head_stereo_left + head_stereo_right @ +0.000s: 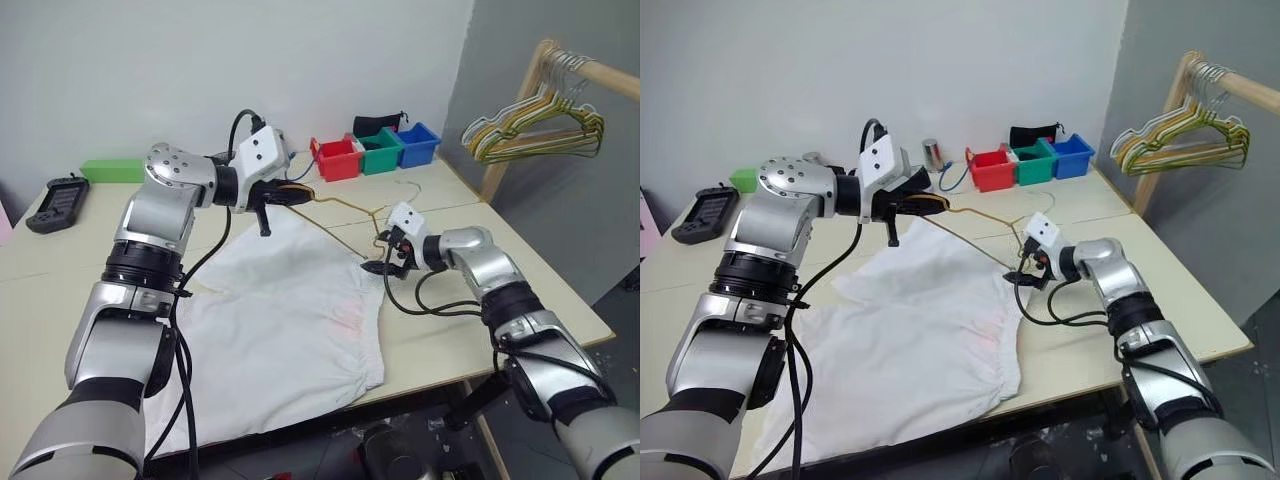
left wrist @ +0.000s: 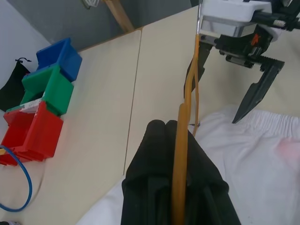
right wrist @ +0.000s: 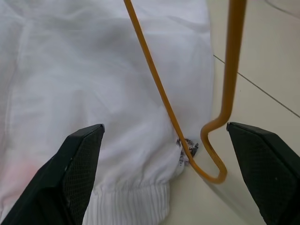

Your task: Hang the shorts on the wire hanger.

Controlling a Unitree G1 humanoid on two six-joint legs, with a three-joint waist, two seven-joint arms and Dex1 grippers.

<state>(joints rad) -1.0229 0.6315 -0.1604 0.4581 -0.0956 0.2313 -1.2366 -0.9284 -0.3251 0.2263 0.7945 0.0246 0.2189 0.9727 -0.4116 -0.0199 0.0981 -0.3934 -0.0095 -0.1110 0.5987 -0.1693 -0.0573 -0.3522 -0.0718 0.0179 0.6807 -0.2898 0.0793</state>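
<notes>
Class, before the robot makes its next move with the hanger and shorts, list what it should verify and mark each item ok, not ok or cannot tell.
1. Left gripper shut on the wire hanger: ok.
2. Right gripper open: ok.
3. Shorts lie on the table: ok.
4. Hanger's bent end between the right fingers: ok.
5. Shorts already on the hanger: not ok.
6. Hanger end touching the fabric: cannot tell.

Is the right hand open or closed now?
Open: the right hand has its fingers wide apart, around the wire hanger.
</notes>
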